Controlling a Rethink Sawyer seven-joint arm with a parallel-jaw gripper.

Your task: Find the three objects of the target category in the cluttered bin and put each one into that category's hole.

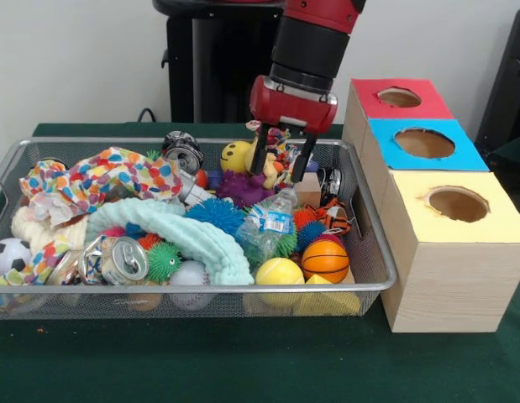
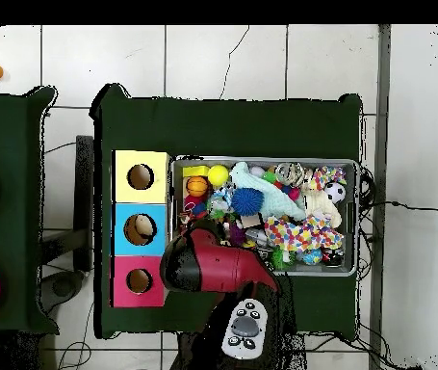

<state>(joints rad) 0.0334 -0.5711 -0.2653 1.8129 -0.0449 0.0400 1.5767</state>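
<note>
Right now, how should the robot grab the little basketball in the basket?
Take the basketball across its middle, coming straight down from above. It is round, so any two opposite sides suit the fingers. Its top is bare, but the wire bin wall, a yellow ball and spiky balls crowd its sides, so a sideways approach would likely bump them.

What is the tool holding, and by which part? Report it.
Nothing, as far as the front view shows. The tool hangs open in the far right part of the wire bin, its fingers spread down in the clutter with no object gripped between them.
</note>
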